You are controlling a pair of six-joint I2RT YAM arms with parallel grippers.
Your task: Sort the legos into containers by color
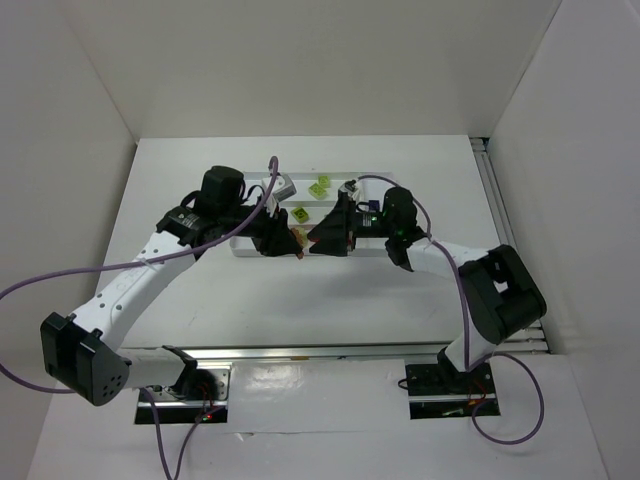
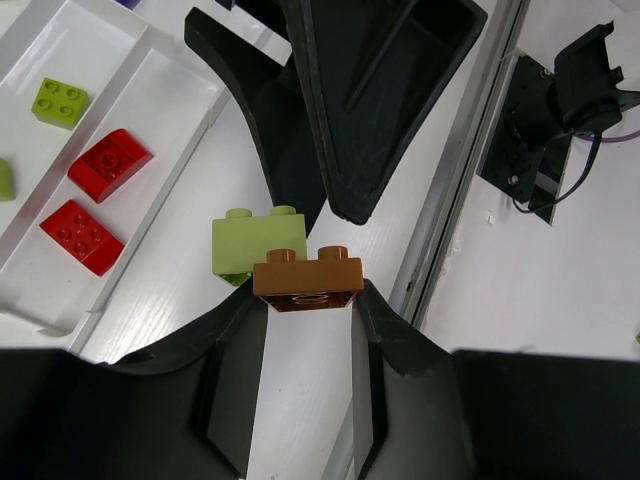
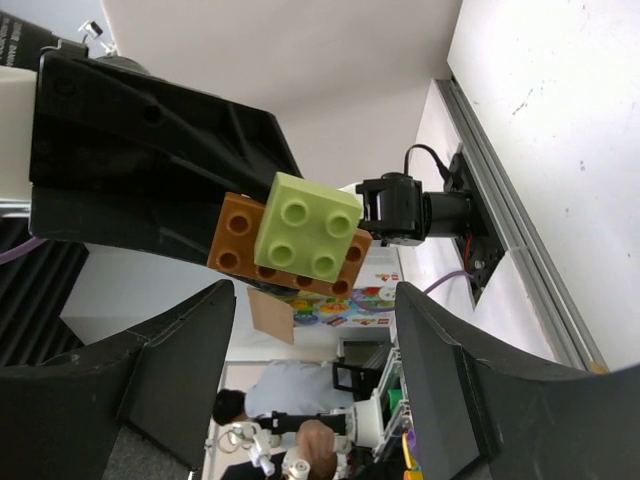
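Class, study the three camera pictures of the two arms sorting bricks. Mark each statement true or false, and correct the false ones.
1. The left hand is shut on an orange-brown brick. True.
2. A lime green brick sits on that brick's studs. True.
3. The right hand is clamped on the lime green brick. False: its fingers stand apart on either side of it, not touching it.
4. The white tray is empty. False: two red bricks lie in one compartment.
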